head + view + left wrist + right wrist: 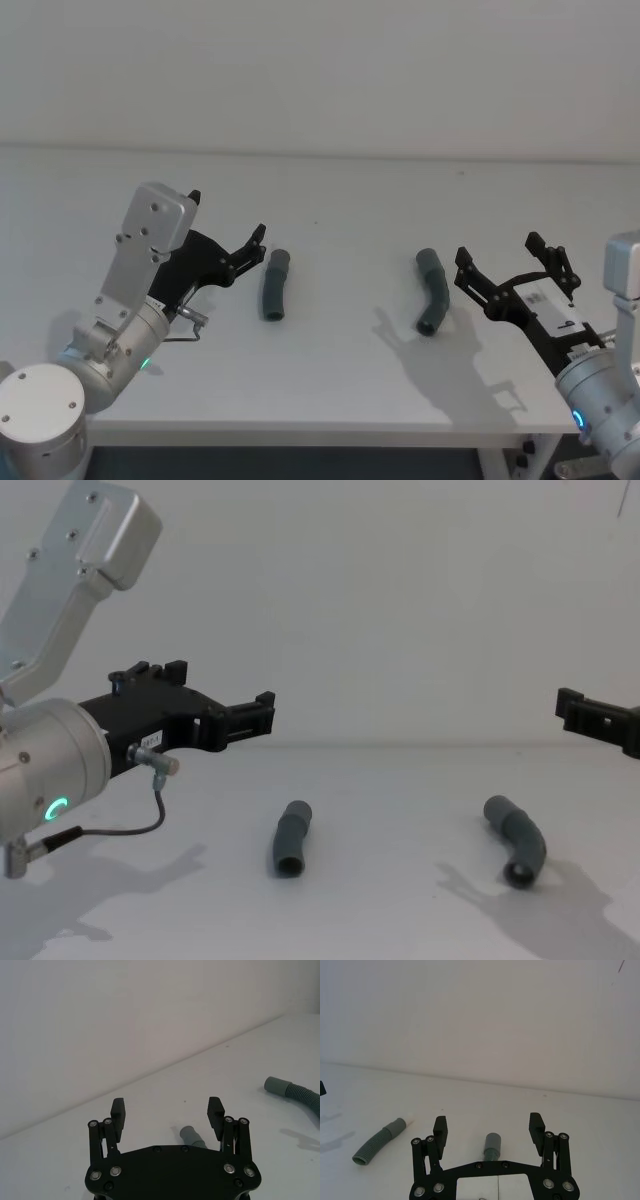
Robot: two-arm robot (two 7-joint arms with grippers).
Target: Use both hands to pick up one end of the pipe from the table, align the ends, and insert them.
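Stretching wide beneath both arms, the white table carried the two pipe pieces, which lay well apart from each other. The left gripper had its fingers spread far apart and gripped nothing. It hung above the table just left of the left pipe piece, on a silver left arm that rose from the near left corner, with its fingers aimed forward and to the right. The right gripper was equally wide and empty. It reached in on the right arm from the near right corner, its tips near the right pipe piece without touching it. Both pieces lay flat, dark grey and ribbed, the right one more sharply bent. The left piece's far cuff was grey to its end, which was plain from the right wrist. The right piece's smooth far cuff showed between that gripper's fingers; its near end seemed open, though shadow made that uncertain.
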